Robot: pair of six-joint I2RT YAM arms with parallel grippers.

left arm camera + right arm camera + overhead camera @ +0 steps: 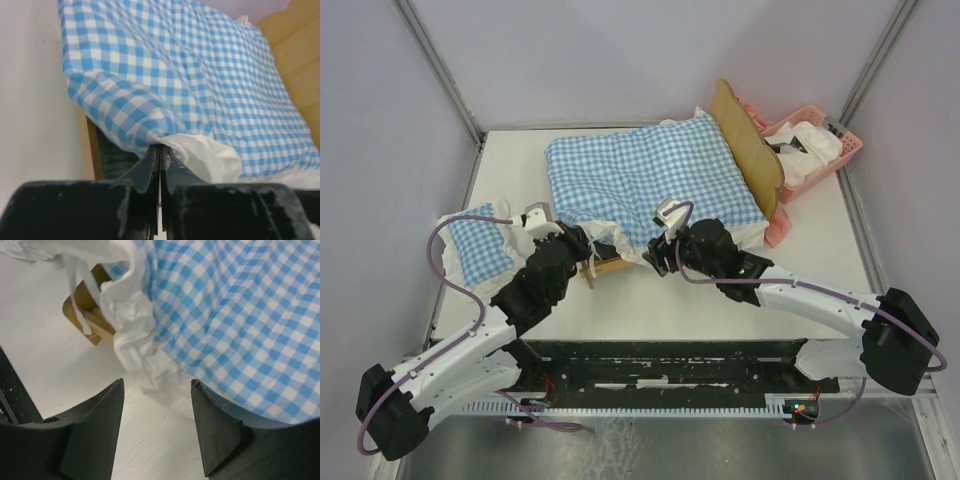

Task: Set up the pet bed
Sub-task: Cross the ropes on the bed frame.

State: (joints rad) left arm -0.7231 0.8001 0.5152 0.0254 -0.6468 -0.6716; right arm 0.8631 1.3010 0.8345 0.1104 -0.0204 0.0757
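Top external: pet bed [752,145] headboard-right; left fingers [142,172] clamped on cushion [640,170], right fingers [95,425] apart.

From above, you look down on a white table [630,300] inside a small enclosure. Plain pale lilac panels close it in: a back wall [640,50] at 12 o'clock, a left wall [370,150] at 9 o'clock and a right wall [930,140] at 3 o'clock. Slim aluminium posts rise at the far corners, a left post [440,72] at 11 o'clock and a right post [872,58] at 1 o'clock. At 6 o'clock a black base plate [660,362] lies along the table's near edge, then a white slotted strip [650,408], then brushed grey metal [650,455]. The light is soft and even, with faint shadows.
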